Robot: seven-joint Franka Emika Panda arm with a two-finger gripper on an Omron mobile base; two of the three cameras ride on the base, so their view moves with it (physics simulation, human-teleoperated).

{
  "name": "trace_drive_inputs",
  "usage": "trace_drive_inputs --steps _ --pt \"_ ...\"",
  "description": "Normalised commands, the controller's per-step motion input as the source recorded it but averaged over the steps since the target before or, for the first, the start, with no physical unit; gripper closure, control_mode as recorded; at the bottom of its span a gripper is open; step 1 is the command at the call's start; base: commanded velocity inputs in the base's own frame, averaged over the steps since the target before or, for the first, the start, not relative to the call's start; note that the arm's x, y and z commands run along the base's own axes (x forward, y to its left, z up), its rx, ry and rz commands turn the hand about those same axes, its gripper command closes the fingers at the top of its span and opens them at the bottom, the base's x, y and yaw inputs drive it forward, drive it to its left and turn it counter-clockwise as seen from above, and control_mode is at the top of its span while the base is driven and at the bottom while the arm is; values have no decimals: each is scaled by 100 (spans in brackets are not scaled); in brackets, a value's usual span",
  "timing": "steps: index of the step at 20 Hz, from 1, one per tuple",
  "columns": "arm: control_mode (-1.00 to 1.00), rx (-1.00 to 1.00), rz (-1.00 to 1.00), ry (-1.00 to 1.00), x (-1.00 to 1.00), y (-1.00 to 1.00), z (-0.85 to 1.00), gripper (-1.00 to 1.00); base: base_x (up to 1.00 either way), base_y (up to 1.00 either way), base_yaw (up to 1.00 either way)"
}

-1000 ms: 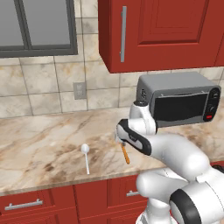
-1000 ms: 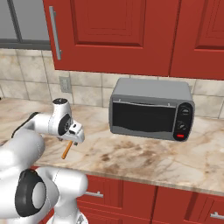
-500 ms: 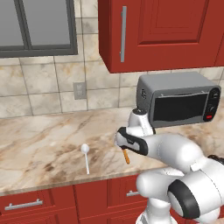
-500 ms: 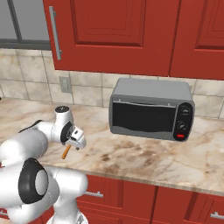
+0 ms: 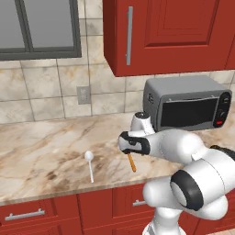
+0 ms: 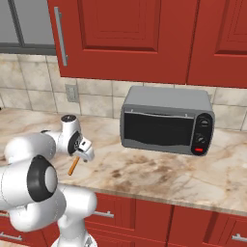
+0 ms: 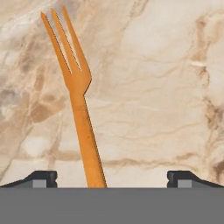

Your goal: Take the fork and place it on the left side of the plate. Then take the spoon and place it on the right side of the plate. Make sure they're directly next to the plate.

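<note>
One orange fork (image 7: 78,94) and one white spoon (image 5: 89,163) lie left of the toaster oven (image 5: 188,102). The claw (image 7: 112,178) hangs spread wide over the fork, grasping nothing.

The gripper (image 6: 82,150) hangs low over the marble counter (image 6: 159,176), pointing down — its jaw state cannot be made out from this side. Just below it and slightly to its left lies the orange fork (image 6: 73,166), flat on the counter. Well to its right stands a grey toaster oven (image 6: 166,119) — red cabinets (image 6: 130,38) hang above.
</note>
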Motion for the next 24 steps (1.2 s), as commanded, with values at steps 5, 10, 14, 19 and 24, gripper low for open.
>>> trace_drive_inputs --steps 5,10,14,19,24 --pt "-100 0 -4 2 31 25 -8 -100 0 0 0" --pt "-100 0 -2 6 16 0 -22 -100 0 0 0" --pt "-100 0 -1 8 4 0 -27 -100 0 0 0" --pt "-100 0 -1 6 1 0 -19 -100 0 0 0" --pt "-100 0 0 1 0 0 -10 -100 0 0 0"
